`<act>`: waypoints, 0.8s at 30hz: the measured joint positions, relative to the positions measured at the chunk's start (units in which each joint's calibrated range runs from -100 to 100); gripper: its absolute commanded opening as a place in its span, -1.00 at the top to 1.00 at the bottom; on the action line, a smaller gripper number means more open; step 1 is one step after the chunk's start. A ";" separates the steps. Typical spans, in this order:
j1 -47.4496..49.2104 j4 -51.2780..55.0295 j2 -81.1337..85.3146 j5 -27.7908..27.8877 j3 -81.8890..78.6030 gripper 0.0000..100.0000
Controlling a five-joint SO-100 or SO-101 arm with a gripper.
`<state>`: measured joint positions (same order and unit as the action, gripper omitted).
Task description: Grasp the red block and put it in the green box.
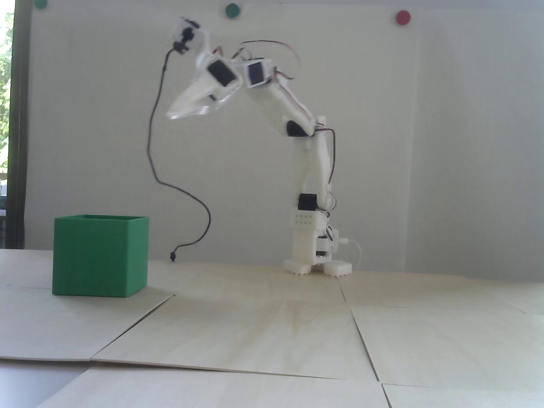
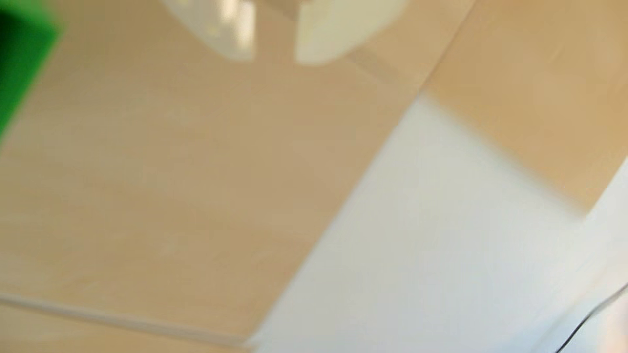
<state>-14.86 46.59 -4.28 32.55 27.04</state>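
Observation:
The green box point(image 1: 100, 255) stands on the wooden table at the left of the fixed view, its top open; a blurred corner of the green box point(image 2: 20, 61) shows at the left edge of the wrist view. The white arm is raised high, and my gripper point(image 1: 170, 114) points down and left, well above the box and to its right. In the wrist view my gripper point(image 2: 274, 51) enters from the top. A narrow gap shows between its two white fingertips point(image 2: 238, 40), with only table seen through it. The red block is out of view in both frames.
A black cable point(image 1: 178, 191) hangs from the wrist camera down to the table beside the box. The arm's base point(image 1: 316, 263) stands at the back centre. Light wooden panels point(image 1: 272, 331) cover the table; a white surface point(image 2: 441, 254) lies beyond their edge.

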 measured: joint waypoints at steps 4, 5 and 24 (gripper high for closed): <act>6.42 1.58 13.62 6.42 -16.65 0.96; 7.95 2.41 17.60 8.17 -21.49 0.96; 24.15 8.40 90.58 23.07 -113.61 0.96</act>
<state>9.29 54.99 86.30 55.61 -86.57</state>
